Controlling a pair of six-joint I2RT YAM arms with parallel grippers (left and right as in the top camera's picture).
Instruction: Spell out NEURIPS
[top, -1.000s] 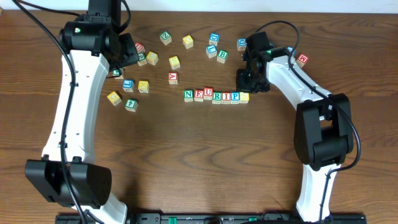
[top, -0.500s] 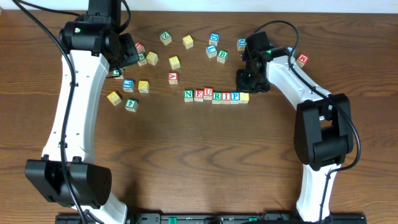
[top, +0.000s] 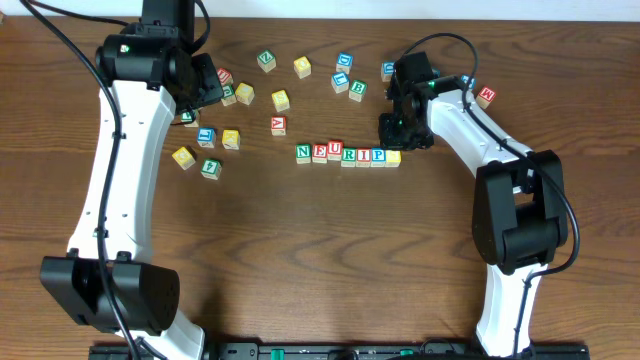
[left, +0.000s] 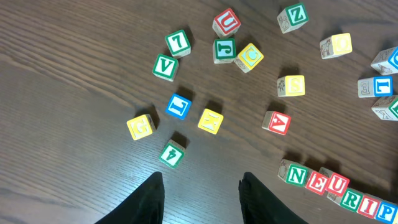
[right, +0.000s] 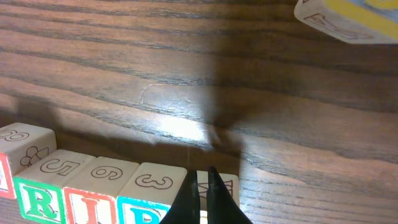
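Nothing has visibly moved since the earlier frame. The right end effector (right: 202, 186) is clenched and empty, at the yellow-topped cube (top: 393, 156) that ends the row of cubes (top: 347, 154). The row reads NEURIP, its long axis running left to right mid-table (top: 330, 250). In front of it the wood is bare, and loose cubes (left: 211, 121) lie behind. The left end effector (left: 202, 202) hangs part-open and empty.

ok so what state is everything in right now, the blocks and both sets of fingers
NEURIPS row, seven cubes lined up side by side, reading N E U R I P
yellow-topped cube, at the row's right end, letter not readable
loose cubes, scattered apart from the row
left fingers, open, empty, above the loose cubes
right fingers, shut, nothing held, over the row's right end
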